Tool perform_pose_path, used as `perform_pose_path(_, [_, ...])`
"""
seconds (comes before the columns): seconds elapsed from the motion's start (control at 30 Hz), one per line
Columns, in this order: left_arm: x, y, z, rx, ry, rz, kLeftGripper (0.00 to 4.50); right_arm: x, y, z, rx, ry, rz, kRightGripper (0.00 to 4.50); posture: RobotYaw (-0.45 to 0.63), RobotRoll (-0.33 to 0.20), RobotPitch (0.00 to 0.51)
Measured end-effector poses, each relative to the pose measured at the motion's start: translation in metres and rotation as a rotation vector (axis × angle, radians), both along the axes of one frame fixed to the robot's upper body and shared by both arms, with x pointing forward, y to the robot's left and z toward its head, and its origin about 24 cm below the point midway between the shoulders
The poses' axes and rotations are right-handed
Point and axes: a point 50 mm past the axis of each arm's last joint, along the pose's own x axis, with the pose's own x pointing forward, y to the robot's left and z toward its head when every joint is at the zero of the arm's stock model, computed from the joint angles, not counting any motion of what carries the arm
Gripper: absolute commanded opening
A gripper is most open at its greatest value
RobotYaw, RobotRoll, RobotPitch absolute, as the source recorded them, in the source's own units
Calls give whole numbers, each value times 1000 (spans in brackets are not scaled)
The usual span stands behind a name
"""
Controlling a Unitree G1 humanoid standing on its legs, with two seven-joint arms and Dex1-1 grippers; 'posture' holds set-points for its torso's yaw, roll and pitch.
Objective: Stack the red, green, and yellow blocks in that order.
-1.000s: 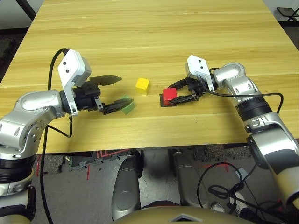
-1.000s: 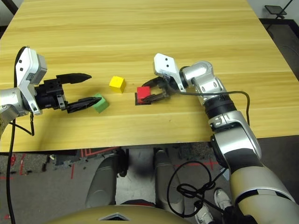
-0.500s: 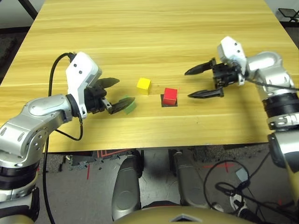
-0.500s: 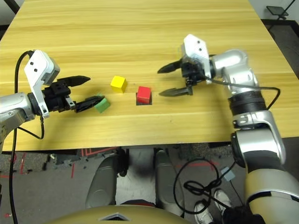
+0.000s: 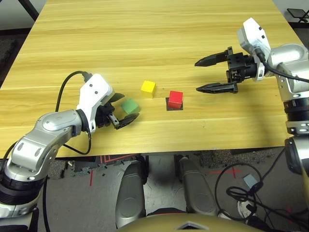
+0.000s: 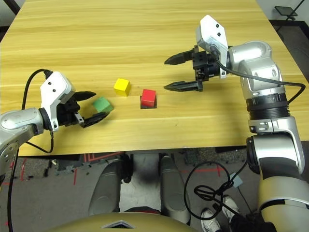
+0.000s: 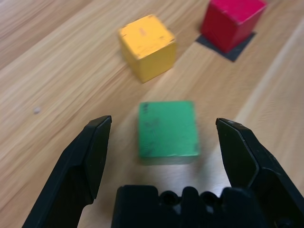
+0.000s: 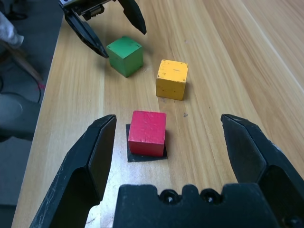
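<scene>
Red block (image 5: 175,98) sits on the black patch (image 5: 170,106) as the base; right gripper (image 5: 216,74) hangs spread and empty; left gripper (image 7: 164,156) gapes around the green block (image 7: 167,128), nothing gripped; yellow block (image 5: 147,88) waits.

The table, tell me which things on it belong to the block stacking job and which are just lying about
Part of the job:
- red block, sitting on the black square patch
- green block, between the open left tool's fingers, not yet gripped
- yellow block, standing free
- right tool, open, raised clear of the red block

Just lying about:
- black square patch
- wooden table itself
</scene>
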Motion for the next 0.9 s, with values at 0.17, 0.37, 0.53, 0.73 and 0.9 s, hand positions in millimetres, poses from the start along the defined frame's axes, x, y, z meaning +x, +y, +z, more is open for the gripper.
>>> perform_pose_path(0.17, [4, 3, -2, 3, -7, 16, 4500, -1, 2, 1, 9, -1, -6, 4460, 220, -45, 266])
perform_pose_path(0.37, [5, -2, -10, -12, 16, -5, 4500, -2, 3, 3, 20, -8, -7, 4460, 214, -42, 267])
perform_pose_path(0.53, [5, -3, -12, -6, 29, -16, 4317, -2, 3, 1, 26, -6, -15, 4490, 211, -37, 268])
perform_pose_path(0.73, [3, -5, -17, -16, 59, -4, 2419, -3, 3, -3, 43, 8, -30, 4500, 209, -29, 267])
perform_pose_path(0.9, [2, -11, -12, -30, 71, -26, 2066, -2, 1, -5, 49, 8, -49, 4500, 212, -23, 263])
